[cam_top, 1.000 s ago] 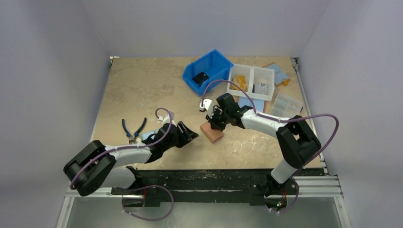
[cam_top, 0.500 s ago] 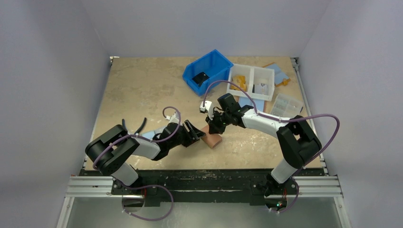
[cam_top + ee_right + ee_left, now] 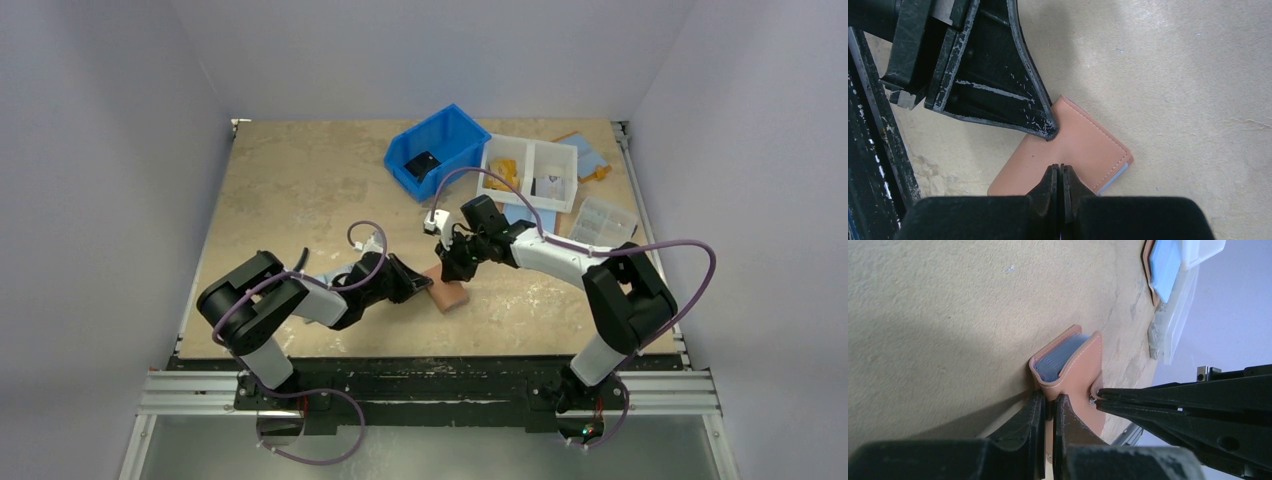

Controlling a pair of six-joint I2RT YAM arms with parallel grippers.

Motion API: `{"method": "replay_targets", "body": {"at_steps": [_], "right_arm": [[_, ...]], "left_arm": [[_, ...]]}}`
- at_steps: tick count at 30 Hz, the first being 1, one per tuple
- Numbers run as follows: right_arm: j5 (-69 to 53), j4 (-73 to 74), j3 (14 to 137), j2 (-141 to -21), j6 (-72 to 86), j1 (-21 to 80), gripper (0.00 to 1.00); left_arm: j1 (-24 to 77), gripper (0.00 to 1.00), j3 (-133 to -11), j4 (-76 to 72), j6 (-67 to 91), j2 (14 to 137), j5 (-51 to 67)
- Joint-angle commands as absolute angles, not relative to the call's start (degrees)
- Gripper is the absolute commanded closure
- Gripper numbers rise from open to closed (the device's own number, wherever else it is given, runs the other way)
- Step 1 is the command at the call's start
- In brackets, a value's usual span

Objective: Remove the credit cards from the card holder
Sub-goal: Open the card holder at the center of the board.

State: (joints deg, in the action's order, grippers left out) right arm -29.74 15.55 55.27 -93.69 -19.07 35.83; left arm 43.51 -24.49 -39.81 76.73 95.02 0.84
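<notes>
The card holder (image 3: 449, 294), a small salmon-brown leather wallet, lies folded on the table (image 3: 290, 180) between both arms. In the left wrist view it (image 3: 1079, 362) gapes slightly, with light-blue layers between its covers. My left gripper (image 3: 1049, 402) is shut on the leather edge at its near end. My right gripper (image 3: 1059, 169) is shut with nothing between its fingers, its tips resting on the holder's top cover (image 3: 1083, 147). From the left wrist its fingertips (image 3: 1103, 394) touch the metal snap. No credit cards show as such.
A blue bin (image 3: 437, 150), a white two-compartment tray (image 3: 530, 172) and a clear plastic box (image 3: 602, 220) stand at the back right. A flat blue-lined folder (image 3: 585, 155) lies beyond the tray. A light-blue sheet (image 3: 328, 278) lies under the left arm.
My left arm swung right to the card holder and its open jaws closed on the holder's edge. The right gripper stayed shut on top of the holder.
</notes>
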Motion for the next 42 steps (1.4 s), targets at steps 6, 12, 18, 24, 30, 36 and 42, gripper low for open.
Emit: {"method": "replay_targets", "body": {"at_steps": [6,12,18,24,30,36,42], "right_arm": [[-23.4,11.4,55.7,-90.7,-15.7,30.2,1.00],[-15.1,12.9,55.4,-92.6,-18.4,29.5,1.00],[-18.8,14.2,55.6,-94.0,-18.7,29.5,0.96],[-24.5,13.7,55.8,-95.5,-16.1,28.6,0.58],[-27.5,12.8,56.5,-96.1,-12.4,25.0,0.39],[-25.1,11.9,56.1,-95.9,-11.7,23.8,0.53],[-25.4,14.6,57.7,-98.3,-12.8,23.7,0.82]], "left_arm": [[39.5,1.00,-20.6,-32.2,67.5,94.2,-2.7],[37.5,1.00,-22.0,-25.5,60.0,90.2,-2.3],[37.3,0.62,-29.8,-14.3,52.4,87.2,-1.8],[37.4,0.42,-30.6,-7.6,48.8,75.0,-2.7],[39.2,0.39,-24.7,-10.9,52.8,64.1,1.5],[47.2,0.38,-24.6,-9.8,53.4,58.7,-5.8],[48.5,0.34,-26.3,-8.9,50.4,56.8,-9.1]]}}
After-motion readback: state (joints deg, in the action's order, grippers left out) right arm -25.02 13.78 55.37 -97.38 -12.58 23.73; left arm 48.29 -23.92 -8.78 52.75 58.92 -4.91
